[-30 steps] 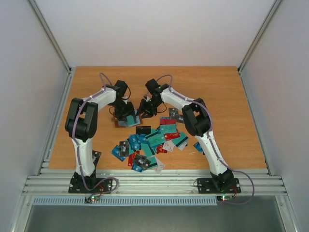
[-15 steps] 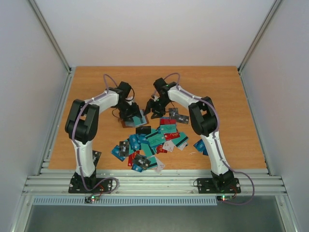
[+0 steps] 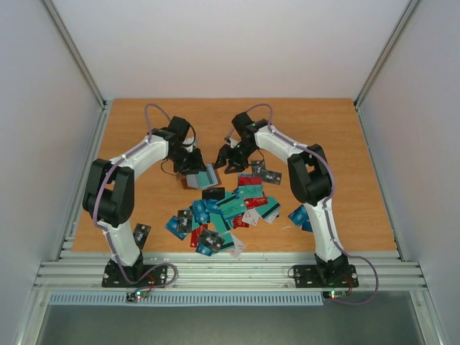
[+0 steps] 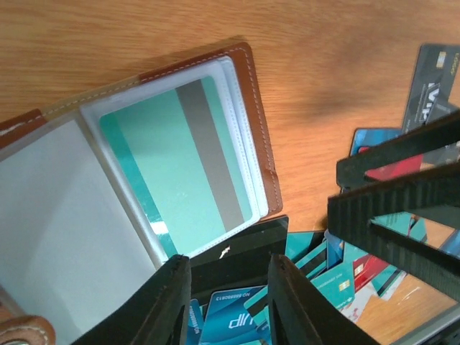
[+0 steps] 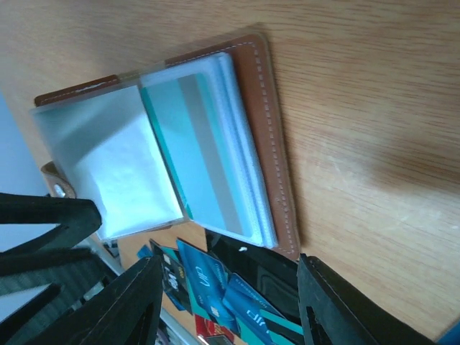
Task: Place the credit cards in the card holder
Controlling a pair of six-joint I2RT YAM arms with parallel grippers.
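Trouble first: from the top camera the left hand (image 3: 192,165) covers part of the card holder (image 3: 204,177), so from there I get only a sliver of brown with teal and grey on it; the left wrist view cuts off the holder's left half at the frame edge; the right wrist view shows its near right corner uncovered by the loose cards. One clear sleeve (image 4: 65,237) lies turned over to the left, milky with glare, and I cannot tell whether anything sits in it.

The holder lies open on the desk (image 3: 330,144), inside up, between my two hands and just beyond the far edge of the heap of credit cards (image 3: 224,212); spread out, its long axis runs roughly left to right in the top view, tilted a little. A teal card (image 4: 162,162) sits in the uppermost sleeve, stripe side up; its grey stripe runs parallel to the stitched brown outer edge. A snap stud (image 5: 61,190) shows at the holder's other end in the right wrist view.

Writing is poor: a black card (image 4: 244,251) just beside the holder bears one small white mark; a blue card (image 4: 230,320) under my left fingers (image 4: 172,302) has white print I cannot read; a dark card (image 4: 431,79) at the frame edge shows pale letters, partly hidden by the right hand (image 3: 228,159).

Both hands stand with fingers apart and nothing between them; whether the left fingertips touch the black card I cannot tell.
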